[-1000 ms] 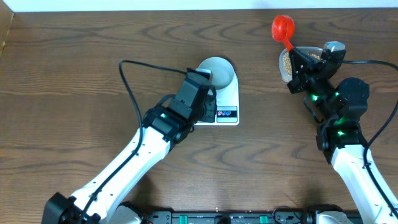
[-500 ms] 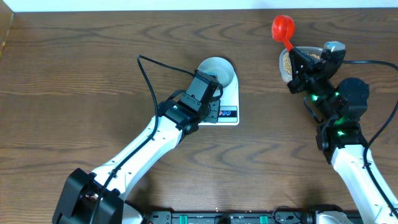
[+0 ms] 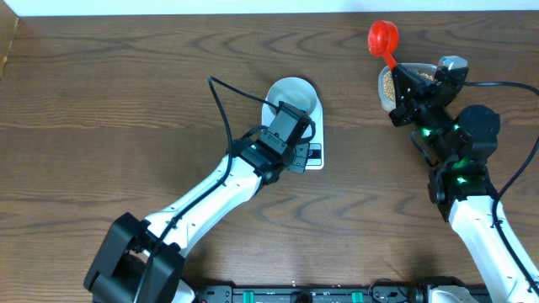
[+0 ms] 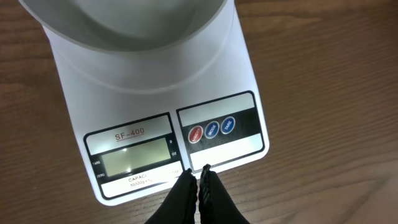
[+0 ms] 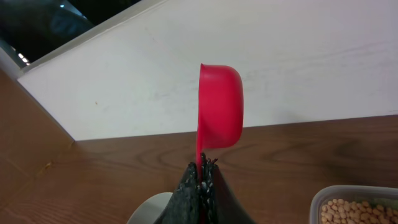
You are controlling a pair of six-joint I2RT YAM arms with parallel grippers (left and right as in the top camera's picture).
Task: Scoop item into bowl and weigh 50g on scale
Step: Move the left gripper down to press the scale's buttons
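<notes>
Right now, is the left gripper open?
No, the left gripper has its fingertips pressed together over the front edge of the scale.

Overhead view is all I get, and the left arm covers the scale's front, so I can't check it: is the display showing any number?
Observer: No. In the left wrist view the display is a blank grey-green panel with no digits.
Operator: Where are the left end effector's tips?
Observer: The left end effector is shut, with its tips at the front edge of the scale, between the display and the three round buttons.
</notes>
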